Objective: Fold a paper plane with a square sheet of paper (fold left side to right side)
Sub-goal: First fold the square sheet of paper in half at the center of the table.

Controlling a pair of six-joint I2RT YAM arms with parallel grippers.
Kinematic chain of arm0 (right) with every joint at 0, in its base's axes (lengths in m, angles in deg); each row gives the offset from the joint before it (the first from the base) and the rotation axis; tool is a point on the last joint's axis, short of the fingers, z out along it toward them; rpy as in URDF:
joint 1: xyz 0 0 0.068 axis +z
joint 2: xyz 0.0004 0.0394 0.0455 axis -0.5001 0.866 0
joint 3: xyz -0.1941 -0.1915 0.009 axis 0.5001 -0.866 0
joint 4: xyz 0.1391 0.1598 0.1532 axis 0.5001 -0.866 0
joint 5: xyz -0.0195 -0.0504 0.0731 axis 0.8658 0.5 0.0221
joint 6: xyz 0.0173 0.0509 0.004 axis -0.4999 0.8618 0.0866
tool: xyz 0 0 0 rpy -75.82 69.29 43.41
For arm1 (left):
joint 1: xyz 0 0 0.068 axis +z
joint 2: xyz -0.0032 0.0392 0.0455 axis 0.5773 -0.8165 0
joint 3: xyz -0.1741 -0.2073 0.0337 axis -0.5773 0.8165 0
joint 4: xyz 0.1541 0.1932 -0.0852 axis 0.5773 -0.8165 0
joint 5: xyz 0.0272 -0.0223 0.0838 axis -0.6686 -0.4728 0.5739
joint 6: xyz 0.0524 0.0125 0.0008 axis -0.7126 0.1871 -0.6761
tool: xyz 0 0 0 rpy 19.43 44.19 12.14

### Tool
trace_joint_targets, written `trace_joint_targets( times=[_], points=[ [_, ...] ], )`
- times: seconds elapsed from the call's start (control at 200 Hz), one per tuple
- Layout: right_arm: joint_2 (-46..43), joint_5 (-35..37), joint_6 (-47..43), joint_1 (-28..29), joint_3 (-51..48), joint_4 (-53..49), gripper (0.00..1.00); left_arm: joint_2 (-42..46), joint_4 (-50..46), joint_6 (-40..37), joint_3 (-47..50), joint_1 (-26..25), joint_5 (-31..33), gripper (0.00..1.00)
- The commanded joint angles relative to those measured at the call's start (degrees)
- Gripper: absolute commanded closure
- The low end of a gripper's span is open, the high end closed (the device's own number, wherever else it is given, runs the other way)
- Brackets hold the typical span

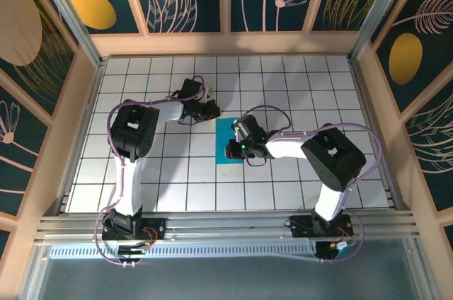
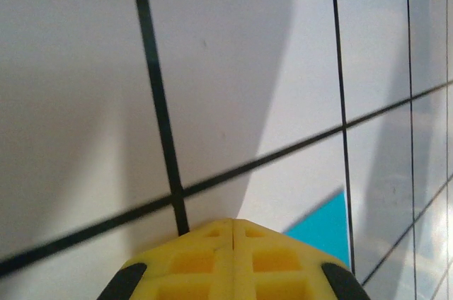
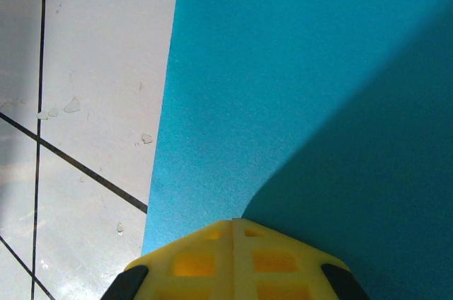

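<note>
We'd call this the end of the left-to-right fold. The sheet (image 1: 224, 132) lies flat, the right gripper (image 3: 233, 223) is pinched shut on nothing just inside the sheet's left edge, and the left gripper (image 2: 233, 223) is shut and empty just off its far-left corner. Next, a fingertip needs to press the crease along that left edge. The right arm hides the sheet's right part, so we can't tell creases or contact.
</note>
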Motion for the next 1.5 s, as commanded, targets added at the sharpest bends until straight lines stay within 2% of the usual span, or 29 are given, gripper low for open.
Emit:
trace_joint_targets(
  times=[0.0,0.15,0.33,0.551,0.711,0.936,1.316,1.496],
  points=[
    [3.35,4.45,-1.46,-0.62,-3.76,-14.98,1.0,-2.74,-1.03,-1.97,-1.26,1.83,5.81,0.99],
    [3.0,3.36,-1.16,-0.62,-3.33,-14.22,1.0,-0.9,-0.59,-1.88,-0.53,1.83,5.21,0.99],
    [2.12,0.23,-0.08,-0.31,-1.19,-11.86,1.0,6.74,-0.85,-2.41,2.87,1.83,4.78,0.99],
    [3.2,0.54,0.85,0.51,1.77,-12.6,1.0,19.01,0.28,0.97,15.36,1.24,1.08,0.99],
    [3.84,0.75,1.69,0.79,1.08,-12.7,1.0,24.18,0.41,3.82,24.12,-1.89,-0.5,0.99],
    [4.14,1.37,2.04,1.2,0.73,-13.2,1.0,23.38,4.77,7.89,27.75,-7.08,-2.1,0.99],
    [4.35,1.72,2.02,1.4,0.74,-13.57,1.0,17.62,6.47,8.39,24.63,-7.75,-1.65,0.99],
    [3.83,1.12,2.18,1.49,0.96,-13.4,1.0,16.34,3.28,7.57,24.23,-7.75,2.06,1.0]
  ],
)
